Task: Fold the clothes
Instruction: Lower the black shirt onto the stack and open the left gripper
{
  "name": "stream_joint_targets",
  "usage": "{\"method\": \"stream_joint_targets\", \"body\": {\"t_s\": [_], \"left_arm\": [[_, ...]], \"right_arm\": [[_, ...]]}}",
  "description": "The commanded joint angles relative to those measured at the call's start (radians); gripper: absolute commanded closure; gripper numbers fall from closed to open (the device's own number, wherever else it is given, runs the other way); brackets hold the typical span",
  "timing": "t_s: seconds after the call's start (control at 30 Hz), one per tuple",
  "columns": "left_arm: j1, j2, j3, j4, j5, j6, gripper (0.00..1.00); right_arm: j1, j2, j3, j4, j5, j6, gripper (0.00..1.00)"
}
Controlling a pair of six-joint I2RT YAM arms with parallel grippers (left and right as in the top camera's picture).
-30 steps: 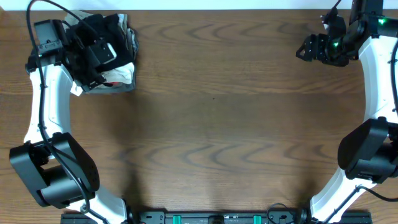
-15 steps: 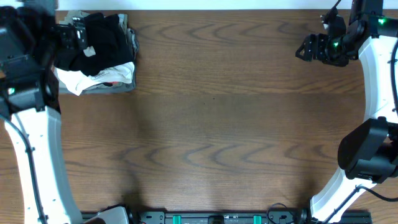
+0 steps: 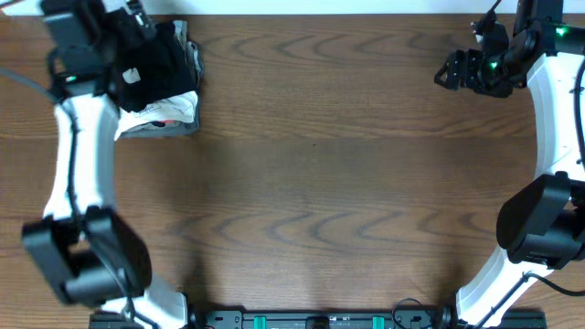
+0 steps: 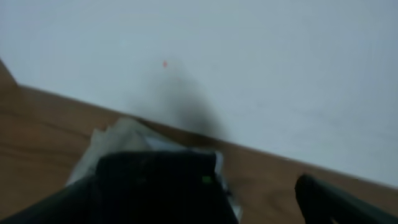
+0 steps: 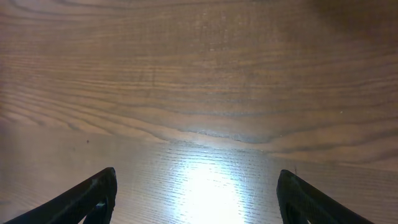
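Note:
The clothes, a black shirt [image 3: 163,62], lie crumpled on top of a small pile at the table's back left corner. My left gripper [image 3: 144,38] hovers over the shirt's back edge, close to the wall. In the blurred left wrist view the black shirt [image 4: 155,186] fills the space between the spread fingers of the left gripper [image 4: 186,202]; the left finger shows dark against the fabric, and no grip on it shows. My right gripper [image 3: 448,73] hangs open at the back right, far from the shirt. The right wrist view has only bare wood between the right gripper's [image 5: 198,205] fingers.
Under the shirt lies a white garment [image 3: 174,111] with red print, and a grey-olive one [image 3: 193,57] shows at the pile's right edge. The white wall [image 4: 261,68] rises just behind the pile. Brown wooden table [image 3: 320,183] stretches between the arms.
My left arm has swung from over the pile out to the left and back, ending at the pile's rear. The black shirt has shifted slightly. The right arm has stayed put.

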Motion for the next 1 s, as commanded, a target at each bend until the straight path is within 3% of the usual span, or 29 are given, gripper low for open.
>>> {"method": "stream_joint_targets", "body": {"t_s": [0.0, 0.13, 0.3, 0.63, 0.8, 0.97], "left_arm": [[-0.042, 0.073, 0.002, 0.085, -0.221, -0.042, 0.01], [-0.075, 0.159, 0.002, 0.124, -0.393, -0.043, 0.01], [-0.084, 0.269, 0.001, 0.051, -0.539, -0.079, 0.01], [-0.084, 0.516, 0.000, 0.020, -0.487, -0.163, 0.02], [-0.086, 0.490, 0.000, -0.023, -0.488, -0.163, 0.02], [-0.089, 0.338, 0.000, -0.115, -0.486, -0.163, 0.02]], "right_arm": [[0.015, -0.014, 0.005, -0.003, -0.005, -0.005, 0.20], [0.015, -0.014, 0.005, -0.003, -0.005, -0.005, 0.20], [0.015, -0.014, 0.005, -0.006, -0.004, -0.005, 0.20], [0.015, -0.014, 0.004, -0.008, -0.005, -0.005, 0.20], [0.015, -0.014, 0.004, -0.008, -0.005, -0.005, 0.20], [0.015, -0.014, 0.004, -0.008, -0.005, -0.005, 0.20]]}}
